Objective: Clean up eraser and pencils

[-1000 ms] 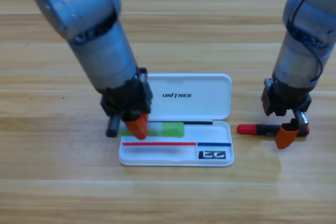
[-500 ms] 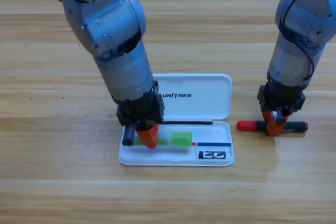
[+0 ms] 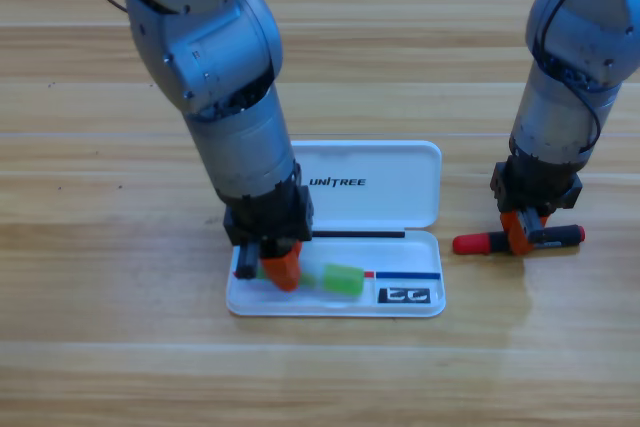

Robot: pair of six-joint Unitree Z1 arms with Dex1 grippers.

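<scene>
The left tool (image 3: pixel 280 265) lowered the green pencil (image 3: pixel 340 279) into the case (image 3: pixel 420 209), grip unclear; the right tool (image 3: pixel 520 229) pinched the red pencil (image 3: pixel 472 243), lift pending.

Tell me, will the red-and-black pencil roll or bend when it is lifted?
Probably stiff: the pencil looks straight and slim under the right gripper. It sits slightly tilted on the table, so it may pivot. Being round-looking, it could roll if released.

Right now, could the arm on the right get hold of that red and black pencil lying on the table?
Probably yes. The right gripper is already down on the red and black pencil, which lies on the bare table beside the white case. Nothing else is near it.
</scene>
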